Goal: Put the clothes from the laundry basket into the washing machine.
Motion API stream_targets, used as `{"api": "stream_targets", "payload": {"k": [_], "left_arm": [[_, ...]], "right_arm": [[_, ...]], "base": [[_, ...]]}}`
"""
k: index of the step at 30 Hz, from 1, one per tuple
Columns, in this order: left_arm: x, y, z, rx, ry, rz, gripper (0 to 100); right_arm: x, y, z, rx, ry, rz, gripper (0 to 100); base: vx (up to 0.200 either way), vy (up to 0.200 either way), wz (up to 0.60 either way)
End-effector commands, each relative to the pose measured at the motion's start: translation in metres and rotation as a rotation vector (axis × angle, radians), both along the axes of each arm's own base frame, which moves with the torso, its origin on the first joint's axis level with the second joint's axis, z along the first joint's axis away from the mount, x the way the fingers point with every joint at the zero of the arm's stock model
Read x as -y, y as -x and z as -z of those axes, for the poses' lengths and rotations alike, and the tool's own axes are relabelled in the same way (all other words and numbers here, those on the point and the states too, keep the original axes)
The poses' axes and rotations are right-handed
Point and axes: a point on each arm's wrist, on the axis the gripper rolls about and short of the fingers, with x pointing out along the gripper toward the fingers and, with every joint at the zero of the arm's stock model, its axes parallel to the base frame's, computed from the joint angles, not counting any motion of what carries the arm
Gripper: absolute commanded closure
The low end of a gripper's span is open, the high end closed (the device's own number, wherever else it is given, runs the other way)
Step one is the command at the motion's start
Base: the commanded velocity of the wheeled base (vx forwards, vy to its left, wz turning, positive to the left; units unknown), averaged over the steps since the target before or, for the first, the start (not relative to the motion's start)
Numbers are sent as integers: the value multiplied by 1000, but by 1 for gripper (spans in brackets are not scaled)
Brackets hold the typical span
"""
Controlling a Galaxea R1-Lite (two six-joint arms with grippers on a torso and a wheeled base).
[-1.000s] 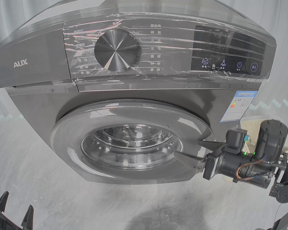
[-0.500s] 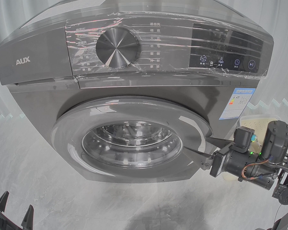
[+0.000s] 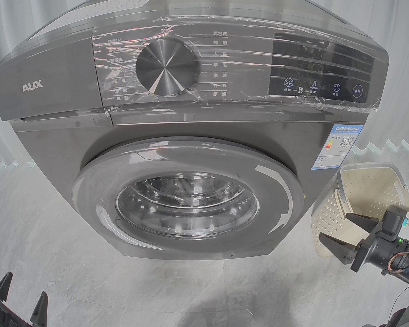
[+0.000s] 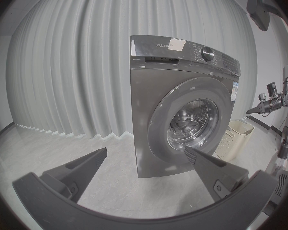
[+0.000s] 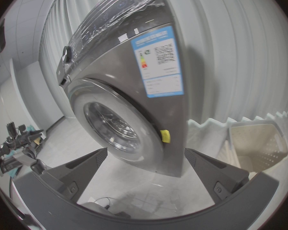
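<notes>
At the far left, our left claw [image 3: 25, 284] hung low over bare floor [image 3: 77, 250], fingers spread apart, well clear of the washing machine [image 3: 204, 128]. The machine's round door [image 3: 186, 200] was shut, and we saw open floor all along its front edge. Just beside its right edge the laundry basket [image 3: 372, 189] stood on the floor. Our right claw [image 3: 334, 225] hovered in the air near it, fingers spread, gripping nothing.

Pleated curtain [image 4: 70, 64] (grey floor [image 4: 118, 186] beneath).
</notes>
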Motion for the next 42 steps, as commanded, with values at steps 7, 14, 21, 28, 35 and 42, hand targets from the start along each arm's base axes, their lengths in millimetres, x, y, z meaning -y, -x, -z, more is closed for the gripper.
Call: {"api": "stream_targets", "payload": {"k": [7,14,21,28,35,42], "left_arm": [[0,0,4,-1,0,-1,0],[0,0,4,-1,1,-1,0],[0,0,4,-1,1,-1,0],[0,0,5,-3,1,1,0],[0,0,4,-2,21,-4,0],[0,0,4,-2,27,-7,0]], "right_arm": [[49,36,1,99,40,233,0],[67,80,9,105,38,338,0],[76,137,38,193,32,471,0],[75,154,55,250,24,487,0],[74,154,55,251,23,415,0],[73,154,55,260,48,376,0]], "base": [[0,0,0],[0,0,0],[0,0,0],[0,0,0],[0,0,0],[0,0,0]]}}
